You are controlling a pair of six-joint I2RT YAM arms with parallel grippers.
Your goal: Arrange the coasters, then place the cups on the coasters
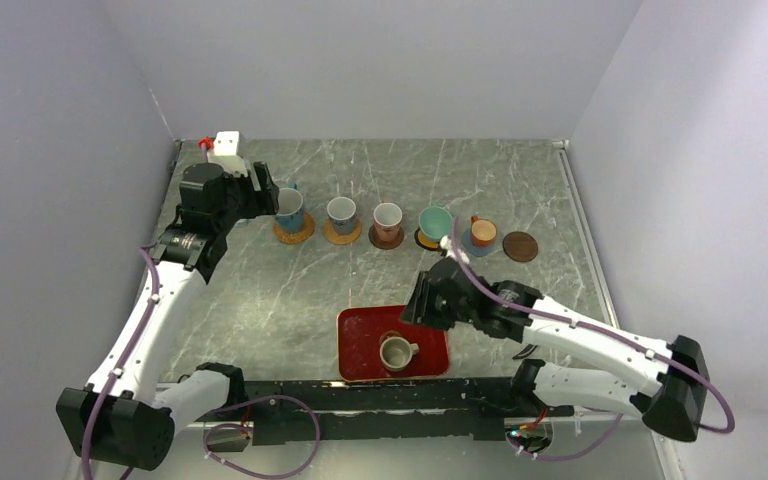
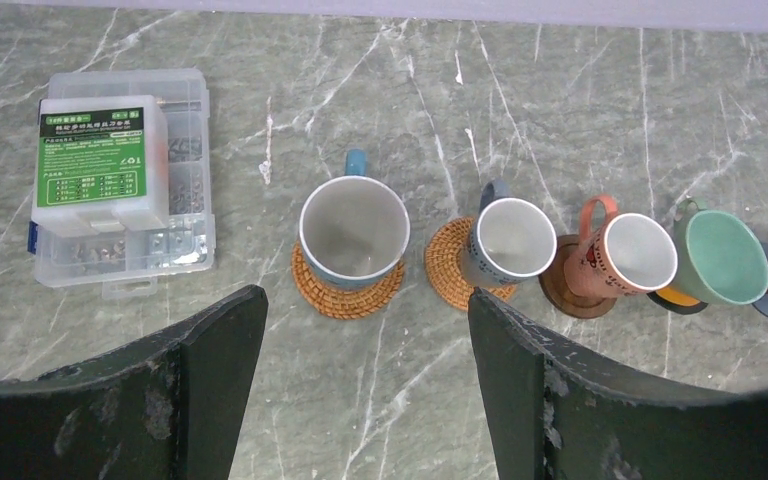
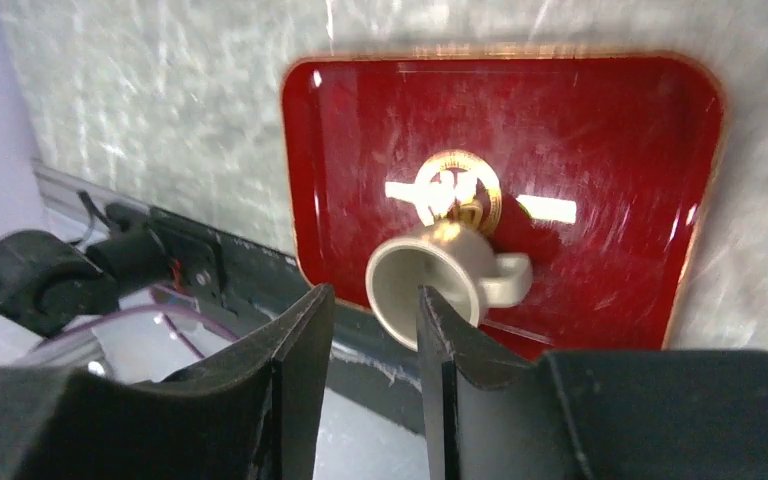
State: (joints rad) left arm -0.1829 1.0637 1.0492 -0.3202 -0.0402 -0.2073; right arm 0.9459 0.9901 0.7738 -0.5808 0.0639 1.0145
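Note:
Five cups stand in a row on coasters. The white cup with a blue handle (image 2: pixel 353 230) sits on a tan coaster (image 2: pixel 310 290), beside another white cup (image 2: pixel 510 240), a third cup (image 2: pixel 635 252), the teal cup (image 1: pixel 435 222) and the orange cup (image 1: pixel 481 232). One dark brown coaster (image 1: pixel 520 246) lies bare at the row's right end. A grey-olive cup (image 3: pixel 400 270) stands on the red tray (image 3: pixel 580 150). My left gripper (image 2: pixel 365 295) hovers open just left of the blue-handled cup. My right gripper (image 3: pixel 375 292) hangs over the tray's far edge, jaws narrowly open with nothing between them.
A clear plastic parts box (image 2: pixel 120 190) with a green label lies at the far left of the table, left of the cup row. The black base rail (image 1: pixel 380 405) runs along the near edge in front of the tray. Grey walls close in both sides.

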